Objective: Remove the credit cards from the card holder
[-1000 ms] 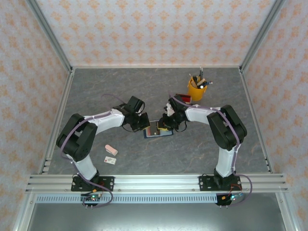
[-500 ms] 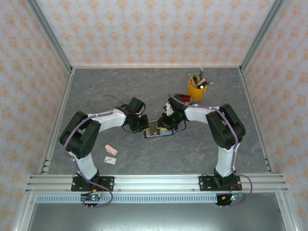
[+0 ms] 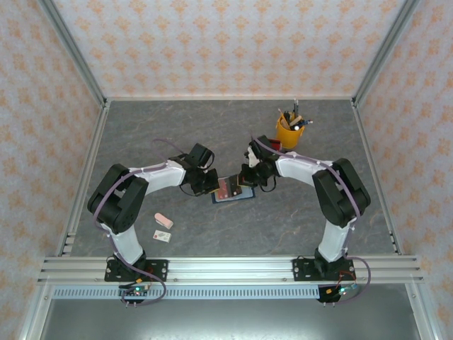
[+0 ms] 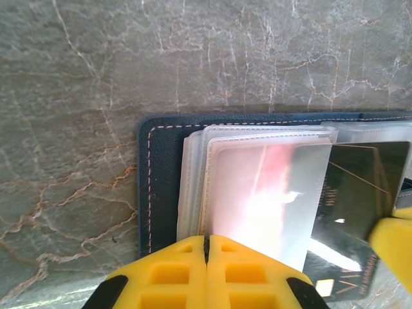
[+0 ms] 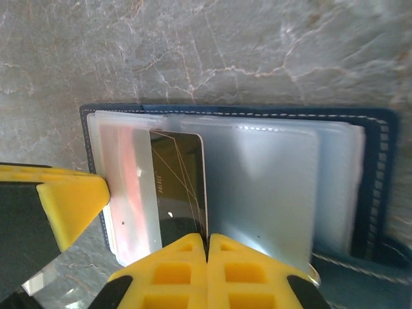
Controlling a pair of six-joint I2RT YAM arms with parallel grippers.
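Note:
The card holder (image 3: 237, 197) lies open on the table, navy blue with clear inner sleeves (image 4: 257, 180). My left gripper (image 4: 207, 239) is shut on the edge of a clear sleeve at the holder's left side (image 3: 210, 183). A dark glossy credit card (image 5: 180, 180) with thin gold lines sticks partway out of a sleeve. My right gripper (image 5: 208, 238) is shut on that card's edge, over the holder's middle (image 3: 245, 178). A pinkish tint shows through the sleeve (image 5: 125, 193) beside the card. The dark credit card (image 4: 357, 187) also shows in the left wrist view, next to a right fingertip (image 4: 394, 241).
A yellow cup of pens (image 3: 291, 129) stands at the back right. A pink block (image 3: 163, 220) and a small white card (image 3: 162, 236) lie at the front left. Both arms meet over the holder in the table's middle.
My right gripper's jaws have closed onto the dark card, and the right arm has shifted slightly right. The left gripper stays shut on the sleeve.

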